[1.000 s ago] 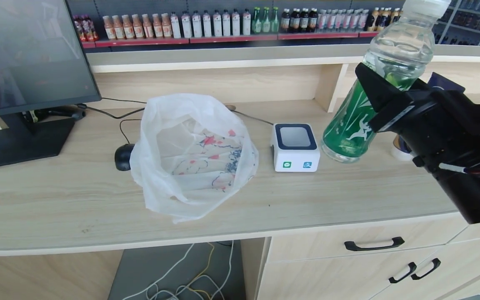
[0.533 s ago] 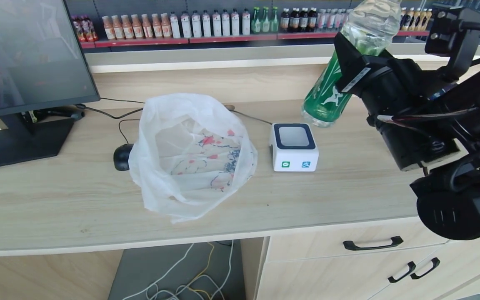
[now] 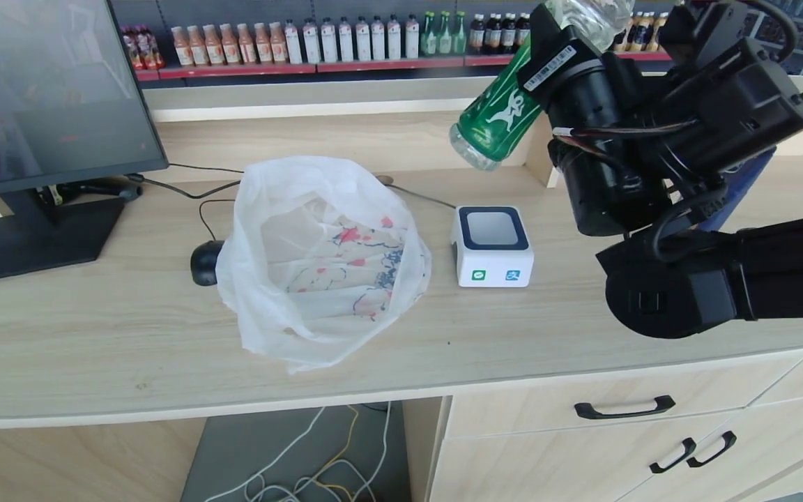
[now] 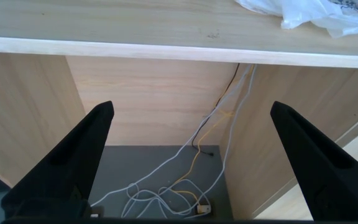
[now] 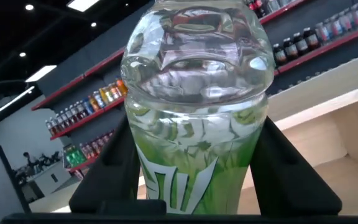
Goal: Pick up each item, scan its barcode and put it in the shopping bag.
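The right pincer (image 3: 559, 43) is clamping a clear plastic bottle with a green label (image 3: 502, 115) around its upper body. It is holding the bottle tilted in the air, base pointing down toward the white box scanner with a dark window (image 3: 492, 245), probably to bring the barcode to that window. The translucent white plastic shopping bag (image 3: 321, 258) is standing open on the pale wooden surface (image 3: 95, 335) just beside the scanner, ready to receive it. The left pincer (image 4: 190, 109) is in front of the surface edge, spread apart and holding nothing.
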Controlling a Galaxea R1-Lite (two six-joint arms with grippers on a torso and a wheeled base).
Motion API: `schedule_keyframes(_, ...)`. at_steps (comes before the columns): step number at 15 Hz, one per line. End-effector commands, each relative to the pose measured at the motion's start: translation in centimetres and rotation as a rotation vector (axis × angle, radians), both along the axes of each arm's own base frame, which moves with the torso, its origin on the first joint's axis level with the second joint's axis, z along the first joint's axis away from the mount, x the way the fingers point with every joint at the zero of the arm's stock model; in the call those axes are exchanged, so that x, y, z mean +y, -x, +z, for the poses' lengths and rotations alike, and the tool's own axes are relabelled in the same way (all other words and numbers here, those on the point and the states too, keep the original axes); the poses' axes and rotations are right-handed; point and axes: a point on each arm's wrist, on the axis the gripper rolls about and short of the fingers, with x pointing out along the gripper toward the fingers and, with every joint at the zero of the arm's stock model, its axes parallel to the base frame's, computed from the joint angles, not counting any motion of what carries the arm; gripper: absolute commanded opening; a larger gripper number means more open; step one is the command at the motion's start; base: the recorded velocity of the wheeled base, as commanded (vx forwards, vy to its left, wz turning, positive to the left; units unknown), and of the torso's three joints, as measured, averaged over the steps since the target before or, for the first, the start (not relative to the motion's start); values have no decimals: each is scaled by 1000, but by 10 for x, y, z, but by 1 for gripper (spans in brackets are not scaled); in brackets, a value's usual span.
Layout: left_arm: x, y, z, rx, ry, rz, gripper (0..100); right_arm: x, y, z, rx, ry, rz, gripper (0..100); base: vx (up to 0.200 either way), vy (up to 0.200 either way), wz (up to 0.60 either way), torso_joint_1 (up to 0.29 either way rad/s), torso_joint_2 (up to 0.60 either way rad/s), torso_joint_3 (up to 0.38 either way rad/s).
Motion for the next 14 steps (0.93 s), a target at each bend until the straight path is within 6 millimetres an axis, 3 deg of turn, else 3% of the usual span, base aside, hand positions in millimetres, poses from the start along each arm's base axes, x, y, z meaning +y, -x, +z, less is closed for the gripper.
schedule_keyframes(1, 0, 0, 0, 0, 0, 0, 100, 6, -5, -3, 10, -11, 12, 0, 0, 0, 0, 0, 0, 0)
schedule_keyframes(10, 0, 0, 0, 0, 0, 0, 100, 9, -20, -23, 233, -176, 129, 0, 0, 0, 0, 0, 0, 0)
schedule_keyframes(14, 0, 0, 0, 0, 0, 0, 100, 1, -29, -30, 296, -281, 151, 0, 0, 0, 0, 0, 0, 0)
